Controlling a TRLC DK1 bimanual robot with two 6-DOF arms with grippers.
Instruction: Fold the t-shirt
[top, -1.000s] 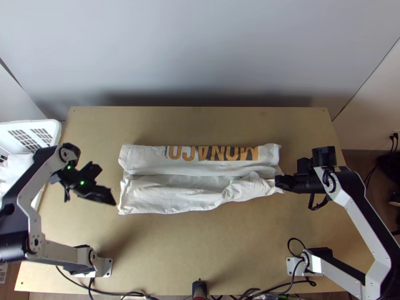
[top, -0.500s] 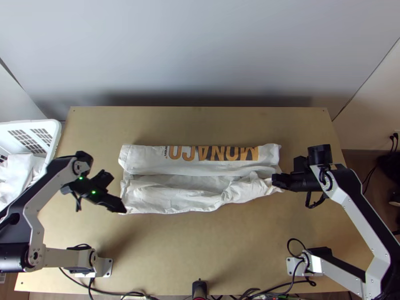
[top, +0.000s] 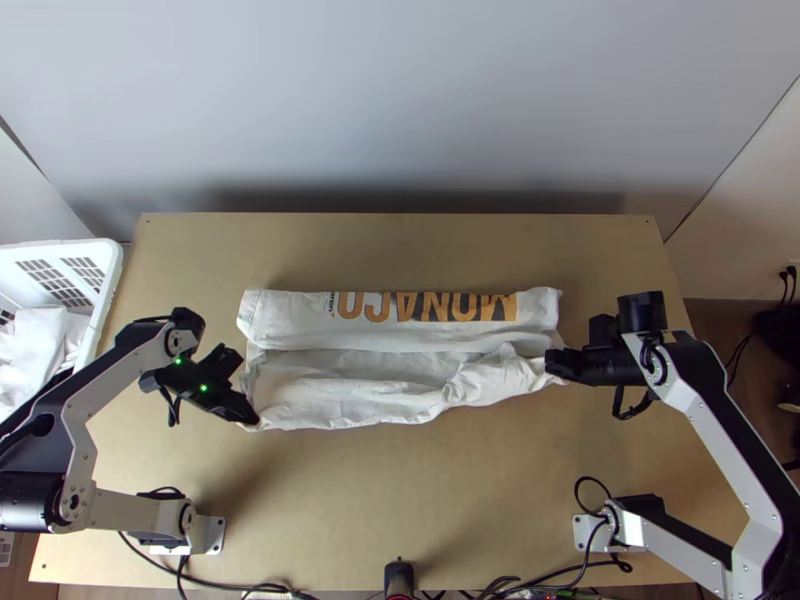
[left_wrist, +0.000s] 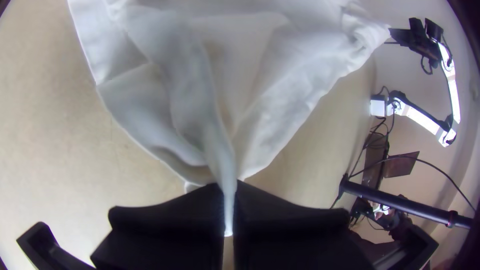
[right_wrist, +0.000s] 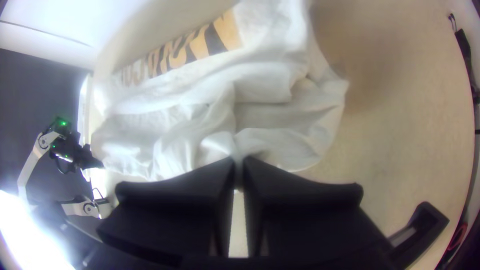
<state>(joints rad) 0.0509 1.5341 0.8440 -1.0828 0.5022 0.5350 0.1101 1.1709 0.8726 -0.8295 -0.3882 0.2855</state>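
The white t-shirt (top: 400, 337) lies as a long strip across the table, its upper part folded flat with orange print, its near part loosely bunched. My left gripper (top: 252, 420) is at the strip's near left corner; in the left wrist view the left gripper (left_wrist: 229, 210) is shut on a pinched fold of the t-shirt (left_wrist: 290, 100). At the right end of the near part is my right gripper (top: 556, 364). In the right wrist view the right gripper (right_wrist: 239, 175) is shut on a gathered bit of the t-shirt (right_wrist: 270, 80).
A white basket (top: 108, 262) with white cloth (top: 35, 345) inside stands at the table's left edge. Cables (top: 380, 594) run along the near edge of the wooden table (top: 400, 500), beside a black post (top: 399, 578). A pale wall rises behind the far edge.
The left gripper has moved right and toward the near edge, onto the t-shirt's corner, and closed on it. My right gripper has shifted slightly left with its cloth.
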